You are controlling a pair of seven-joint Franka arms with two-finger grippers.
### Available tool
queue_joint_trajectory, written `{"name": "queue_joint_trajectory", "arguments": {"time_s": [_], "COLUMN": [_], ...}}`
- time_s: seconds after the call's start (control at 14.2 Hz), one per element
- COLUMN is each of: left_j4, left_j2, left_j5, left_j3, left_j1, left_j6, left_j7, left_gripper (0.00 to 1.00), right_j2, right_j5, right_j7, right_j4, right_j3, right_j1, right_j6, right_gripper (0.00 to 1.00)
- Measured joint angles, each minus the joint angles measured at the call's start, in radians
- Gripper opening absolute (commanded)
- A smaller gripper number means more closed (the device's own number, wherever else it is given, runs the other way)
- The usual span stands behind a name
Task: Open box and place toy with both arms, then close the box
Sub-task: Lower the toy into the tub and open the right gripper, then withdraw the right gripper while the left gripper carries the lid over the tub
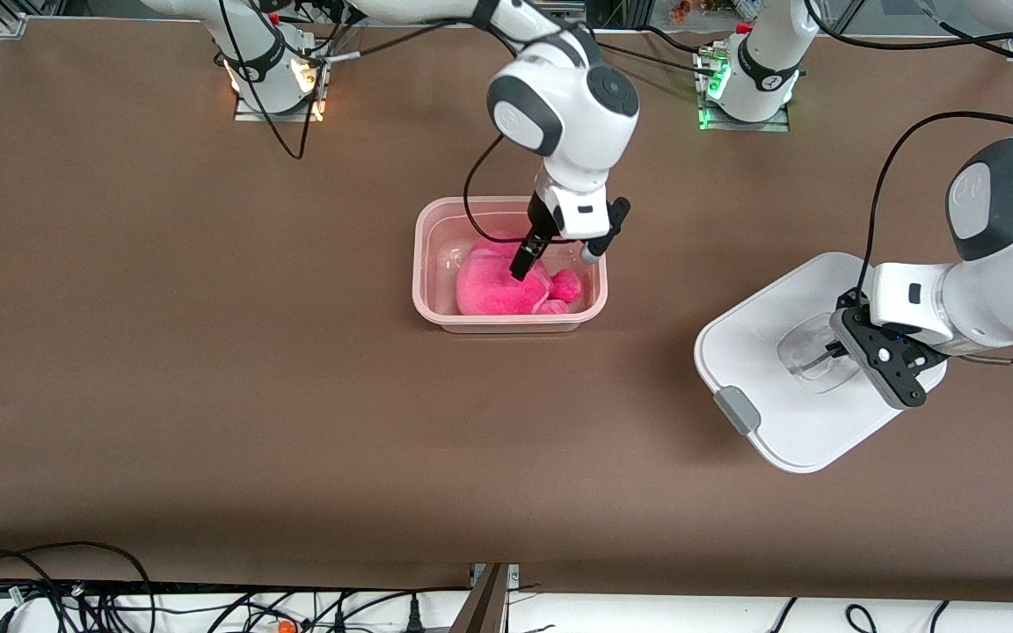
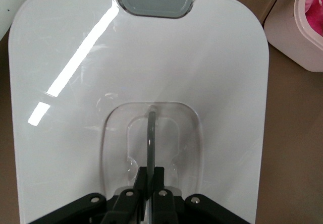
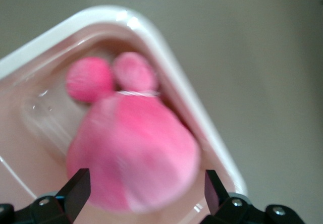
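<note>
The table (image 1: 207, 369) is brown and bears everything else; along its edge nearest the front camera lie dark cables (image 1: 76, 589). The right arm (image 1: 559, 105) reaches from its base to the middle of the table; the left arm (image 1: 990, 255) bends in over its own end. The lid (image 1: 779, 378), white with a grey clip (image 1: 737, 410), is held up well above the table toward the left arm's end, well apart from the box and nearer the front camera than it. The box (image 1: 423, 264), a translucent pink tub, stands open at the middle of the table. The toy (image 1: 498, 286), hot pink, lies inside the box, its two round ears (image 3: 108, 77) toward one corner. The right gripper (image 1: 555, 255) hangs just over the toy, fingers (image 3: 75, 188) spread wide to either side of it and holding nothing. The left gripper (image 2: 150, 176) sits down in the lid's clear recessed handle (image 2: 151, 133), fingers pressed together on the thin upright grip there.
</note>
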Motion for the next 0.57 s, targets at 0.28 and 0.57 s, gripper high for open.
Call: {"name": "queue_joint_trajectory", "arguments": {"time_s": [0.28,0.57], "left_j4": [-0.002,-0.004], "left_j2": [0.007,0.034], "left_j5": [-0.027,-0.035], "left_j3": [-0.007,-0.103], "left_j1": [-0.003,-0.017], "left_j6": [0.0,0.002], "left_j7": [0.044,0.044], "left_gripper": [0.0,0.0], "right_j2": [-0.14,-0.241], "right_j5": [0.137,0.365], "right_j7": [0.056,0.062], "right_j4": [0.001,-0.012], "right_j3": [-0.025,-0.086], "right_j1": [-0.163,-0.332], "right_j6": [-0.006,-0.122], "right_gripper": [1.0,1.0]}}
